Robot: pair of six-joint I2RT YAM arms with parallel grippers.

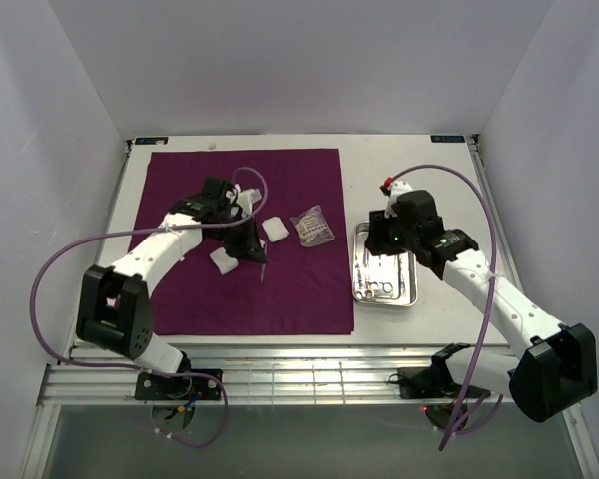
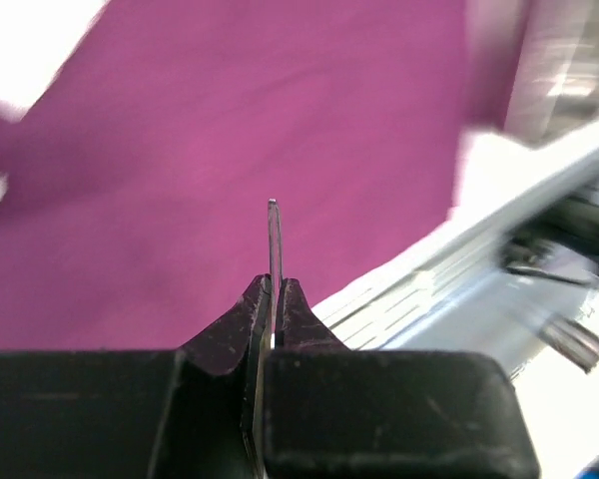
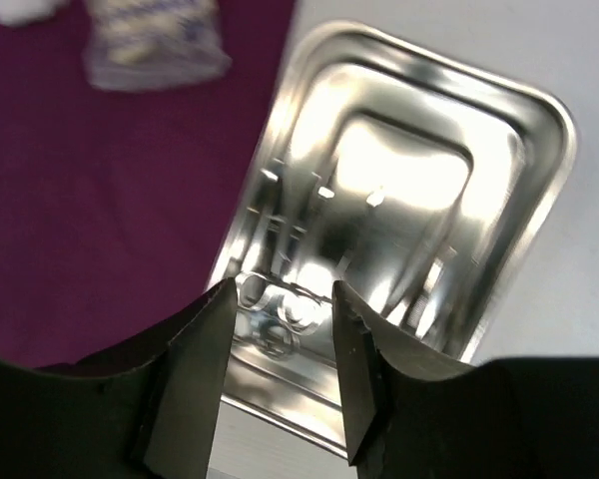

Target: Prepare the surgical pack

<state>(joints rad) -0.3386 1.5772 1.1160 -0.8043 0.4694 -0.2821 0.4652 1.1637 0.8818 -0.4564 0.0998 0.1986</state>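
Note:
The deep-purple cloth (image 1: 309, 289) lies flat on the table's left half. My left gripper (image 1: 252, 247) hovers over its middle, shut on a thin metal instrument (image 2: 274, 235) whose tip pokes out past the fingertips. Three white gauze pads (image 1: 274, 229) (image 1: 223, 261) and a clear packet (image 1: 311, 226) rest on the cloth around it. The small steel tray (image 1: 357, 261) sits just off the cloth's right edge with metal instruments (image 1: 381, 287) inside. My right gripper (image 3: 280, 309) hangs open above the tray's far end, with finger rings (image 3: 298, 311) showing between its jaws.
The slatted front rail (image 1: 299, 379) runs along the near edge of the table. White walls close in the left, right and back sides. The tray's rim (image 3: 539, 190) lies on bare white tabletop (image 1: 449, 200) right of the cloth.

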